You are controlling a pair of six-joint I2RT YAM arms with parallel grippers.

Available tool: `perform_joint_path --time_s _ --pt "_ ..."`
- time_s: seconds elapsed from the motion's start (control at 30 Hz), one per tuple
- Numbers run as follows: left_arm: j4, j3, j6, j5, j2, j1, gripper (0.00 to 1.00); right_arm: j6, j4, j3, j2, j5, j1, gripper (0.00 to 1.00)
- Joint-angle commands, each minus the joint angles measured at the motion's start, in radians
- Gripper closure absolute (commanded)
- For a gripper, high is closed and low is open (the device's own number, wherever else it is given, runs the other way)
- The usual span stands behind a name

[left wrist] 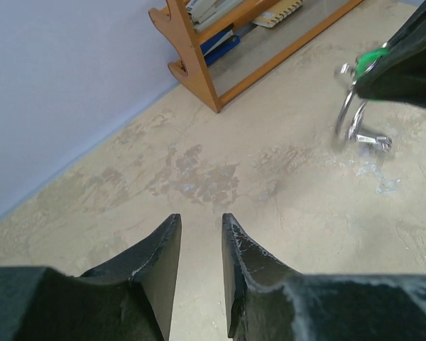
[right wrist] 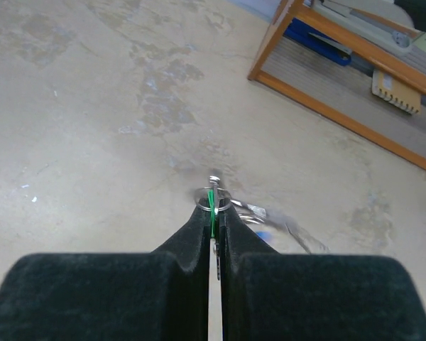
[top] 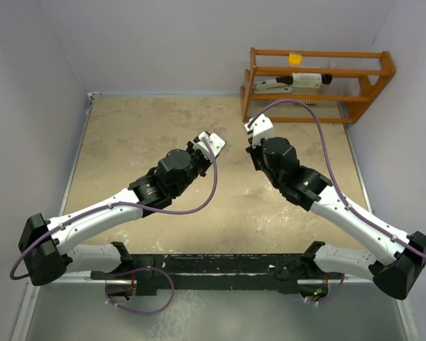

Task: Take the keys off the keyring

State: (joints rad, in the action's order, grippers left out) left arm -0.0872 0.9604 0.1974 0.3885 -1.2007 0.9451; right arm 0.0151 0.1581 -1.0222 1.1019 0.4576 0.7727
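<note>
My right gripper (right wrist: pixel 213 210) is shut on the thin green head of a key (right wrist: pixel 212 202), held edge-on between its fingers. The silver keyring (right wrist: pixel 201 197) loops round the fingertips. Blurred silver keys (right wrist: pixel 292 231) and a bit of blue hang behind, to the right. In the left wrist view the keyring (left wrist: pixel 343 117) dangles above the table from the green key head (left wrist: pixel 370 57), with a silver key (left wrist: pixel 370 139) at its bottom. My left gripper (left wrist: pixel 201 222) is open with nothing between its fingers, well short of the ring and to its left. From above, both grippers (top: pixel 214 142) (top: pixel 254 138) face each other mid-table.
A wooden rack (top: pixel 319 78) with books and small items stands at the table's back right, also seen as the rack (left wrist: pixel 199 78) ahead of my left gripper and the rack (right wrist: pixel 326 106) in the right wrist view. Beige stained tabletop (top: pixel 142 142) and white walls surround the arms.
</note>
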Motion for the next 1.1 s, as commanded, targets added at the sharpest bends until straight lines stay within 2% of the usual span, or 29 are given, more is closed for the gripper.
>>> perform_joint_path --time_s 0.0,0.3,0.47,0.7,0.83,1.07 --pt "-0.119 -0.024 -0.052 -0.003 0.014 0.003 0.72 0.062 0.038 -0.092 -0.011 0.102 0.019 1.00" --pt "-0.364 -0.125 -0.055 -0.105 0.006 0.000 0.62 0.092 0.209 -0.274 0.077 0.102 0.059 1.00" --pt "-0.393 -0.130 -0.062 -0.091 0.002 0.001 0.62 0.038 0.411 -0.450 0.146 -0.023 0.067 1.00" --pt "-0.460 -0.183 -0.074 -0.056 0.064 0.001 0.61 0.001 0.574 -0.560 0.187 -0.099 0.073 1.00" --pt "-0.509 -0.207 -0.090 -0.066 0.084 0.000 0.58 0.012 0.597 -0.576 0.216 -0.069 0.088 1.00" --pt "-0.603 -0.232 -0.133 -0.100 0.064 0.000 0.45 0.021 0.585 -0.563 0.248 -0.008 0.122 1.00"
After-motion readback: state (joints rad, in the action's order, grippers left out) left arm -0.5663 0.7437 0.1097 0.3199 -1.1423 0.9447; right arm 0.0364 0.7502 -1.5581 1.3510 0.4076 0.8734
